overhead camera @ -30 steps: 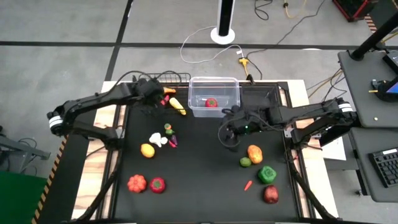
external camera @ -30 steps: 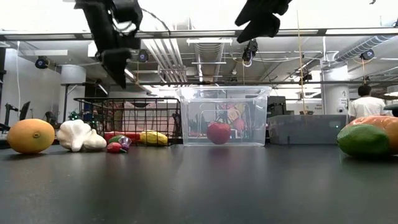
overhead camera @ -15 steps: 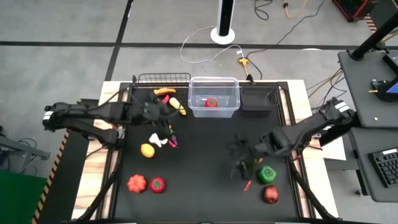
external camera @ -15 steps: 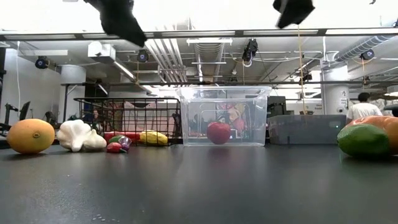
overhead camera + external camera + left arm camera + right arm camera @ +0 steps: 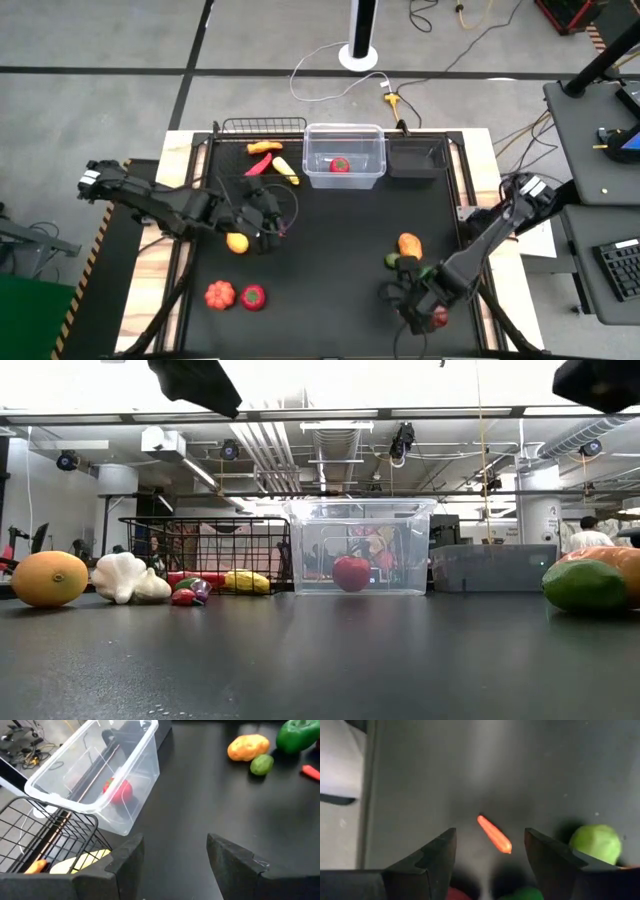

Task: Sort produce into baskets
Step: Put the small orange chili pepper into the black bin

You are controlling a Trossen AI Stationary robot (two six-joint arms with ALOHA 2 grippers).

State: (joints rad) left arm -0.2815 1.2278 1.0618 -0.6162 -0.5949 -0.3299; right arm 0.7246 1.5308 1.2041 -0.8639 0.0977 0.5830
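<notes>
Between my right gripper's [image 5: 490, 860] open fingers: 1 red chilli [image 5: 494, 834] on the table.
Picking step, I judge; next, lower and close. Left gripper [image 5: 175, 865] gapes empty beside the clear bin [image 5: 75, 805].

From above, the right gripper [image 5: 408, 305] covers the small red chilli [image 5: 494, 834], and the left gripper [image 5: 262, 218] hides the garlic [image 5: 127, 577] beneath it. In the low view both arms are cut off by the top edge, and the orange and green produce [image 5: 597, 579] runs off the side. What lies in the wire basket [image 5: 205, 555] is too small to tell.
</notes>
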